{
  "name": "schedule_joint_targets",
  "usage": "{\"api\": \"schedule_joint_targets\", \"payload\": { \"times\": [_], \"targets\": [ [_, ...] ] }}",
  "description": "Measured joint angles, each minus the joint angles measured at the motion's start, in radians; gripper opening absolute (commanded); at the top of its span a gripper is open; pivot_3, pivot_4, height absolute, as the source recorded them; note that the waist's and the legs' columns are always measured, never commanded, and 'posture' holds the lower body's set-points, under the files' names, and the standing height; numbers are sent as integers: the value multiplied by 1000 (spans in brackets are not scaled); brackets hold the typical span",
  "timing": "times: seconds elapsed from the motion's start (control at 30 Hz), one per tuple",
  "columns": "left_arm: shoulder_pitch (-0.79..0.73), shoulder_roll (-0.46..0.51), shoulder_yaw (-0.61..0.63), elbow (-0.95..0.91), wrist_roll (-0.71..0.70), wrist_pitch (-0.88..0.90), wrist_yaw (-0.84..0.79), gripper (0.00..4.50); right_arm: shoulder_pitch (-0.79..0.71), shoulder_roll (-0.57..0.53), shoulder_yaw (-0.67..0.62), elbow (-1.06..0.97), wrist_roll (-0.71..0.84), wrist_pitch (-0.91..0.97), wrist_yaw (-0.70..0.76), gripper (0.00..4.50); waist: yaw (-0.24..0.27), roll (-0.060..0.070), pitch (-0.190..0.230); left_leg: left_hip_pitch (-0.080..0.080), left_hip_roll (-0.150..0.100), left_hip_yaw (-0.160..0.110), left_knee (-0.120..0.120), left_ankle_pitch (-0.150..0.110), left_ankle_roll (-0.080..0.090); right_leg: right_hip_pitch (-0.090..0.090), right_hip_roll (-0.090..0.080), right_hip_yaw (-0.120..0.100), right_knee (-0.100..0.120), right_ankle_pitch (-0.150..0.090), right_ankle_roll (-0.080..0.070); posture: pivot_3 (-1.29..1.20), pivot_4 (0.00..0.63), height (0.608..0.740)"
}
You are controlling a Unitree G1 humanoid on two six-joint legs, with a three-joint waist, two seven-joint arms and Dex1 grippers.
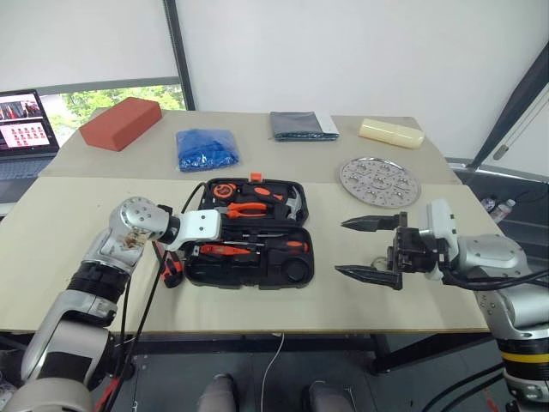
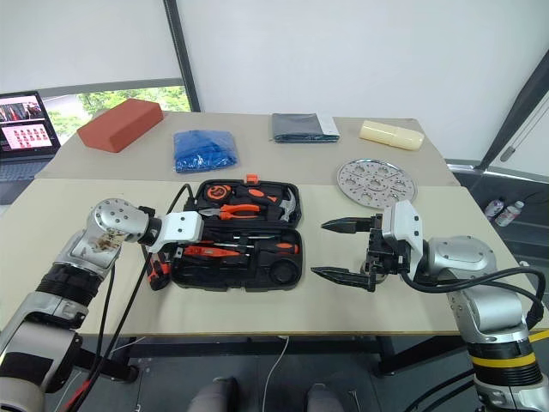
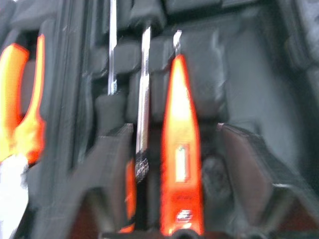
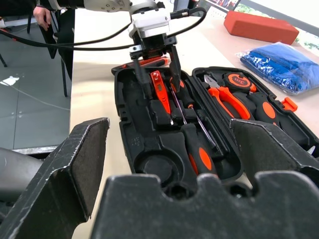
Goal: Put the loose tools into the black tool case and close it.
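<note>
The black tool case (image 1: 300,239) lies open at the middle of the table. My left gripper (image 4: 158,69) hangs over the left end of its near half, open. The small orange tester screwdriver (image 3: 178,149) lies in its recess between the two fingers, with a gap on each side. Beside it lie two thin steel shafts (image 3: 143,99), and an orange-and-black-handled screwdriver (image 4: 198,152) rests in the same half. A small orange-and-black thing (image 1: 171,269) lies on the table at the case's left edge. To the right of the case, my right gripper (image 1: 361,249) stands open and holds nothing.
The case's far half holds pliers (image 1: 249,207), a tape measure and a hammer. A round perforated metal plate (image 1: 379,181) lies right of the case. At the back are a red block (image 1: 121,123), a blue bag (image 1: 207,148), a folded grey cloth (image 1: 303,125), a pale yellow block (image 1: 391,132) and a laptop (image 1: 26,129).
</note>
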Motion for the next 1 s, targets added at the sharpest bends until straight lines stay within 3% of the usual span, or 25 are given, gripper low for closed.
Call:
{"api": "schedule_joint_targets", "payload": {
  "times": [0.13,0.23,0.47,0.53,0.67,1.0],
  "targets": [
    [-1,-10,124,45,-159,-42,-75,3927,2,-4,0,1,4,2,6,4500,1,0,0,0,0,0,0,0,0,0,0,0,0,0,0,0,150,740],
    [7,-19,178,76,-210,-40,-79,3216,8,-4,0,2,4,2,2,4500,2,0,0,0,0,0,1,0,0,1,0,0,0,0,0,0,150,740],
    [107,-78,177,129,-193,-65,-34,540,8,18,-2,3,4,1,-38,4500,5,0,0,0,0,0,1,0,0,1,0,0,0,1,1,0,150,740],
    [106,-79,177,140,-173,-70,0,89,8,18,-2,3,4,1,-40,4500,5,0,0,0,0,0,1,0,0,1,0,0,0,1,1,0,150,740],
    [81,-90,162,162,-120,-63,85,89,9,21,-2,2,3,1,-44,4500,4,0,0,0,0,0,1,0,0,2,0,0,0,1,1,0,150,740],
    [141,-69,130,53,-100,-5,87,89,41,21,-2,-22,4,1,-62,4500,-3,4,-3,3,0,0,1,0,0,3,0,1,1,0,1,0,150,740]
  ]
}}
